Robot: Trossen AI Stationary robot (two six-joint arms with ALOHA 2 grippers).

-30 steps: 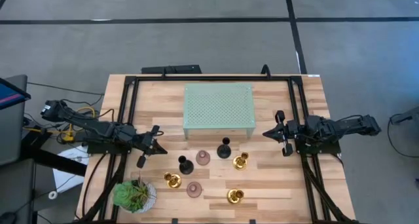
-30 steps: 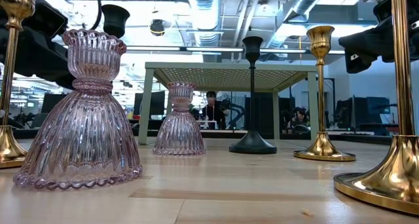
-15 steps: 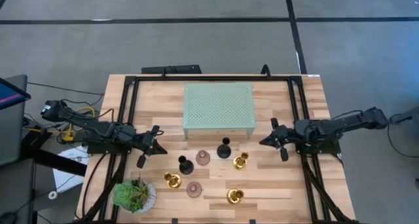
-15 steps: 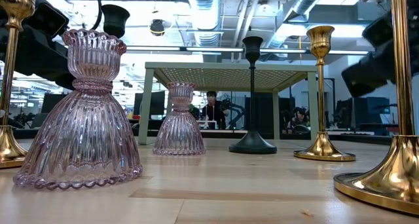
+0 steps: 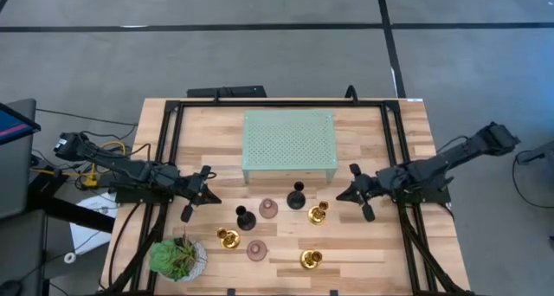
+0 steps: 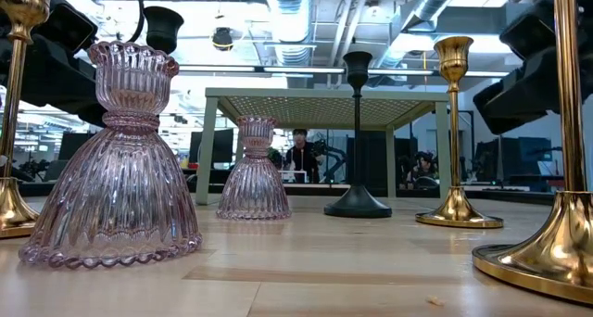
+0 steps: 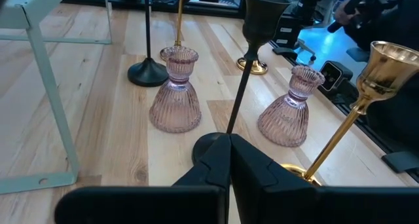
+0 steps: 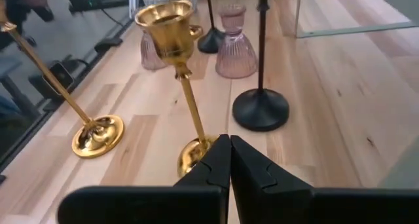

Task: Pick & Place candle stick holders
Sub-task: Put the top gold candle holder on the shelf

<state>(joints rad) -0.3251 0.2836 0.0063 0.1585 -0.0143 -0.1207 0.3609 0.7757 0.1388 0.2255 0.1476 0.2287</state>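
Nearest the front edge of the table (image 5: 363,253), the green potted plant (image 5: 177,258) stood at the left corner. Beside it lay the front row of candle stick holders: a gold holder (image 5: 228,238), a mauve-pink holder (image 5: 256,249) and a second gold holder (image 5: 311,260) further right. All stood upright on the wood.

Behind these stood the second row: a black holder (image 5: 246,217), a second mauve-pink holder (image 5: 268,209), a second black holder (image 5: 297,196) and a third gold holder (image 5: 318,213). Six or seven holders could be counted from above; none was lifted or gripped.

The left gripper (image 5: 210,198) hung at the left of the group, just beside the nearer black holder, fingers closed on nothing. Its position matched that of a second earlier. In the left wrist view its closed fingers (image 7: 226,160) pointed at that black stem (image 7: 243,93).

The right gripper (image 5: 339,196) showed the only change: over the last second it had reached inward from the right frame rail and now sat near the third gold holder, apart from it. Its fingers (image 8: 226,160) were closed and empty, aimed at that gold holder (image 8: 177,60).

Farthest back, the pale green perforated platform (image 5: 288,144) stood bare.
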